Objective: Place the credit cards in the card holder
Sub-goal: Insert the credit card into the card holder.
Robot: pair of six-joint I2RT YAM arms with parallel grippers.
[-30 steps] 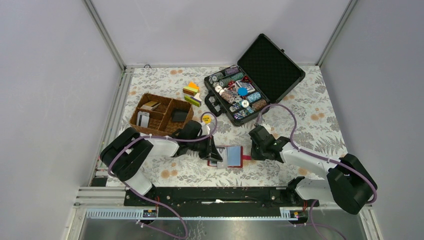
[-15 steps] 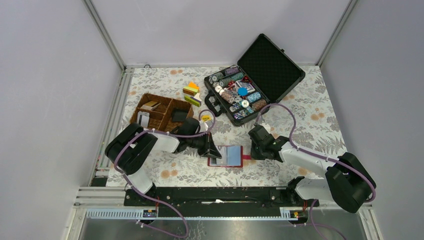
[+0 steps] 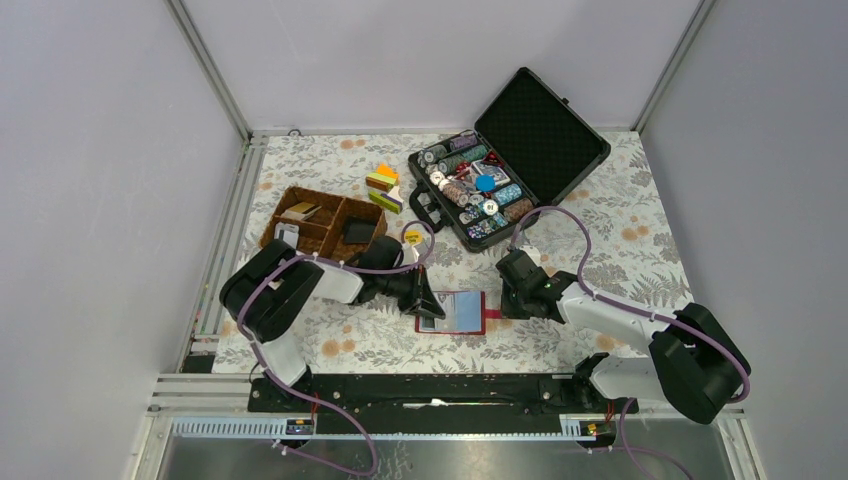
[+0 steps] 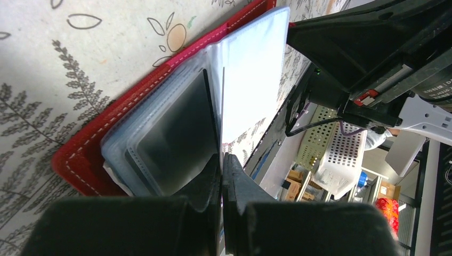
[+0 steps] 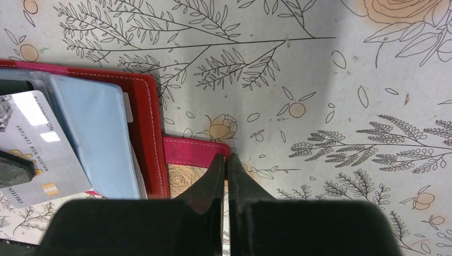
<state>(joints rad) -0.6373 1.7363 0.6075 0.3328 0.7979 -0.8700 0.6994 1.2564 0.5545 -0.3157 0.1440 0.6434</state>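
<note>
Left gripper (image 4: pixel 221 157): clamps narrow on one whitish credit card (image 4: pixel 253 69) and holds it tilted over the light blue pockets of the card holder (image 4: pixel 85 149). From the right wrist view, shows one dark fingertip (image 5: pixel 10 168) lying on the printed face of that card.

Right gripper (image 5: pixel 226 160): sits pinched tight, tips at the corner of the red tab (image 5: pixel 194 149). Cannot tell whether it grips the tab or only presses it.

Card holder: lies open, pockets up, close to the near edge of the table (image 3: pixel 620 250), about midway between left and right edges, between both grippers. Carries a dark card (image 4: pixel 176 133) inside one clear pocket.

Other cards (image 3: pixel 287 233): lie in the compartments of the wicker basket (image 3: pixel 322 238), toward the left edge.

Black case (image 3: pixel 545 125): stands open toward the far right corner, holding poker chips (image 3: pixel 470 185).
</note>
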